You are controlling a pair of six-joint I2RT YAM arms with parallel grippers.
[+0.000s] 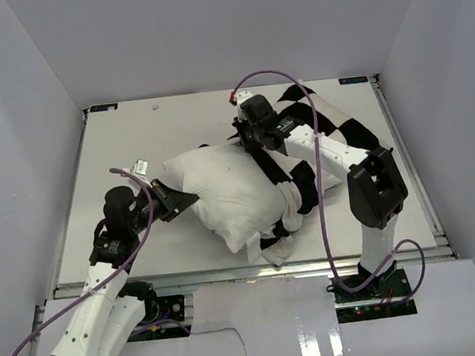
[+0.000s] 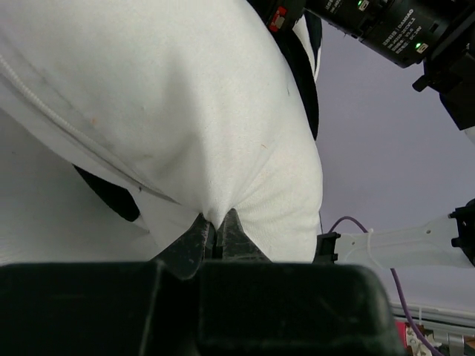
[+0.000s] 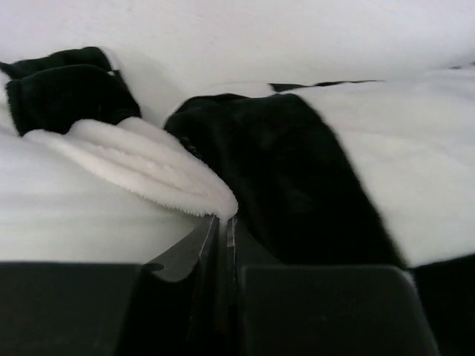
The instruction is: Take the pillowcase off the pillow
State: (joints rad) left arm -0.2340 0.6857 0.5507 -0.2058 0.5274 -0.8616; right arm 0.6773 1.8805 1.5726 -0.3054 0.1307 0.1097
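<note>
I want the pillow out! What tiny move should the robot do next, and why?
Probably the right gripper pulls the pillowcase away while the left gripper holds the pillow: each pinches its fabric, and the cover wraps only one end.

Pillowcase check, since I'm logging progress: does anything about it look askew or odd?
The pillowcase is bunched in a crumpled band across the right half of the pillow, leaving the left end bare. The left end effector pinches the pillow; the right end effector pinches a pillowcase fold.

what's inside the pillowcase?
The right end of the pillow is tucked inside the pillowcase; the rest lies bare. How deep it reaches is hidden by fabric and the right arm.
</note>
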